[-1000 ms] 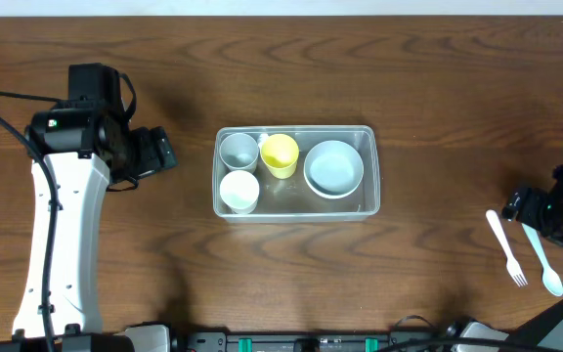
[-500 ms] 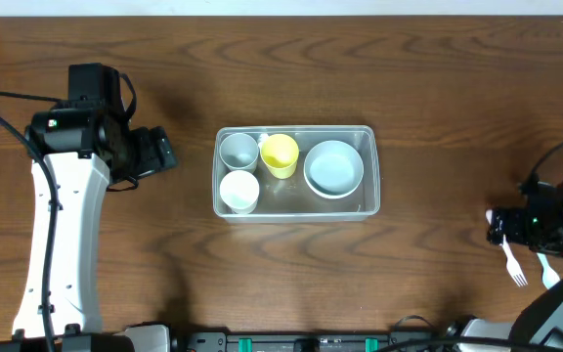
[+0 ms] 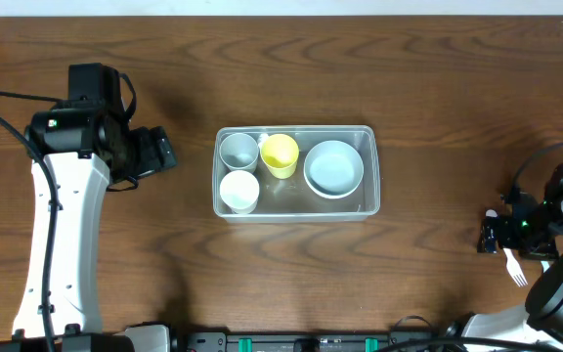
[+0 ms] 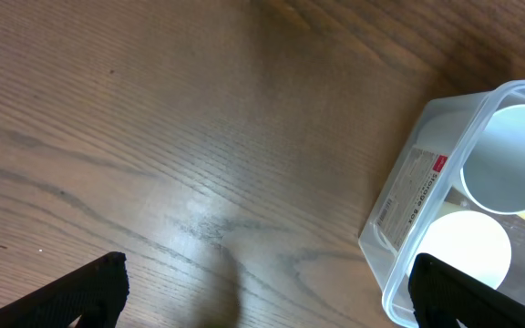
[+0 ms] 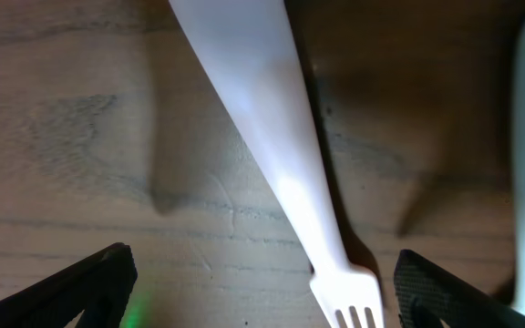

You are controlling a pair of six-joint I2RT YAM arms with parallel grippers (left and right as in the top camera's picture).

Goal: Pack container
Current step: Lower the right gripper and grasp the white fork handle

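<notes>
Well right of the container, right gripper is hovering spread wide over the fork, lining up a grab; left gripper is idling left of it, spread and empty.

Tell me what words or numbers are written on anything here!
The label on the side wall of the container: white with a small red patch, but its print is too small and blurred to read.
No other words, numbers or signs show on anything else in these views.
</notes>
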